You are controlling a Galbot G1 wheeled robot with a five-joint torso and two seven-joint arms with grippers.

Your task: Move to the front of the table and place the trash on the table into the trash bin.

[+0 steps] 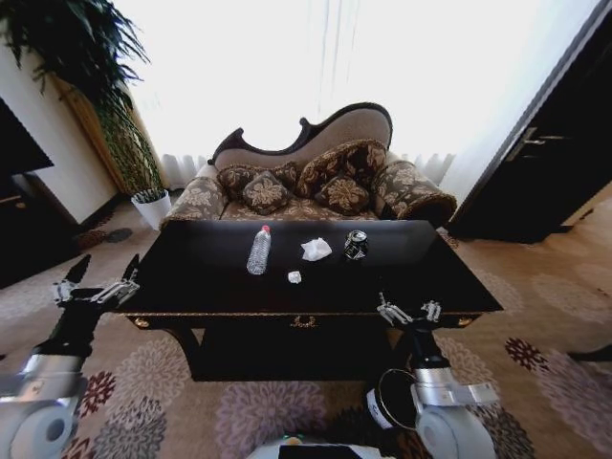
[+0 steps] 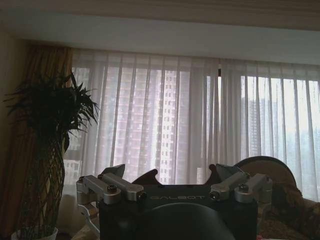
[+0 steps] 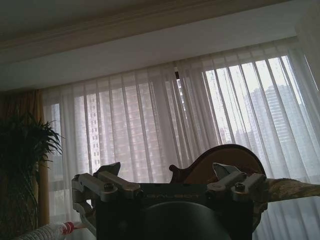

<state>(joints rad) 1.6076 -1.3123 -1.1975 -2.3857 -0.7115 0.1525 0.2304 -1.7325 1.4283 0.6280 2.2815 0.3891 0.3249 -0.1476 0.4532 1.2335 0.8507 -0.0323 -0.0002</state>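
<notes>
Head view: robot's at the surface (image 1: 191,277), trash (image 1: 259,251) untouched (both jaws released); next, reach for the bottle.

**Black table and the litter on its top**

From the head view I saw the table (image 1: 191,277), a glossy black rectangle with a gold ornament (image 1: 303,322) at its front centre and a lower shelf (image 1: 277,349) beneath. Four items lay on the top: a clear plastic bottle (image 1: 259,251) with a red cap, left of centre; a crumpled white tissue (image 1: 316,250); a dark can (image 1: 356,245), upright, right of the tissue; and a tiny white scrap (image 1: 295,277) nearer the front edge.
</notes>
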